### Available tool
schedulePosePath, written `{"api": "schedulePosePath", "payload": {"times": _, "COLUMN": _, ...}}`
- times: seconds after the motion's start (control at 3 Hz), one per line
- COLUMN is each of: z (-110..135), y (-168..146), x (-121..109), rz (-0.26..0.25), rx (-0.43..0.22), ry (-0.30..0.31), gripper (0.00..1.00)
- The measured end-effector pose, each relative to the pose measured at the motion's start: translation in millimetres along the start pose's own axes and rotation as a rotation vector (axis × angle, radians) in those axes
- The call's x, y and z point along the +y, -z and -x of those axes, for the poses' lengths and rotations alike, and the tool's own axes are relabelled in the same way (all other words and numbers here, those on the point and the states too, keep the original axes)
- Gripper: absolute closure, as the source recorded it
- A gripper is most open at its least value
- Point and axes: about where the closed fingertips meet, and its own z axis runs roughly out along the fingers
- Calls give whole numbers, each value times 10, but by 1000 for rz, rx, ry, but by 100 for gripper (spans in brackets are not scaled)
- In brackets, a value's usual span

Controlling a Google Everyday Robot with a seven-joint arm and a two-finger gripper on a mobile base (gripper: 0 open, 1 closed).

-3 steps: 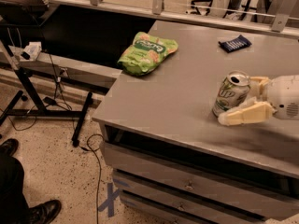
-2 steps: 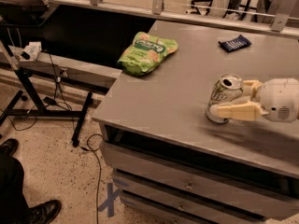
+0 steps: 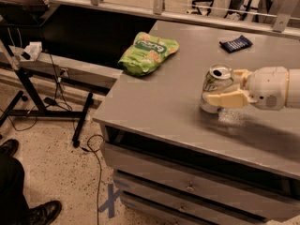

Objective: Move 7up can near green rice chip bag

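Observation:
The 7up can (image 3: 214,85), silver-white with green markings and a silver pull-tab top, stands upright on the grey table (image 3: 159,102), right of centre. My gripper (image 3: 229,87) comes in from the right, its cream fingers (image 3: 227,100) closed on either side of the can. The green rice chip bag (image 3: 147,52), light green with a dark green logo, lies at the table's far left corner, well apart from the can.
A small dark blue wrapped packet (image 3: 236,43) lies at the back right. The table's left edge drops to a dark lower bench (image 3: 61,32) with a stand and cables. Drawers (image 3: 197,186) sit under the front edge. A person's shoes (image 3: 28,210) are at bottom left.
My gripper has slid the can leftward across the table, toward the chip bag side. The bag and the blue packet have not moved.

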Motion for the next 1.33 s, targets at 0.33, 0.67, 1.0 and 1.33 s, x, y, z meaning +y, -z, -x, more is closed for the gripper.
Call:
{"api": "schedulePosePath", "payload": {"times": 0.33, "z": 519, "y": -60, "x": -267, "rz": -19, "rx": 42, "ry": 129, "gripper": 100}}
{"api": "schedulePosePath", "payload": {"times": 0.67, "z": 510, "y": -62, "x": -261, "rz": -18, "rx": 42, "ry": 127, "gripper": 100}}
{"api": "schedulePosePath", "payload": {"times": 1.0, "z": 569, "y": -215, "x": -391, "rz": -36, "rx": -11, "ry": 135, "gripper": 100}}
{"api": "schedulePosePath", "payload": {"times": 1.33, "z": 705, "y": -641, "x": -654, "rz": -44, "rx": -82, "ry": 139, "gripper": 100}}
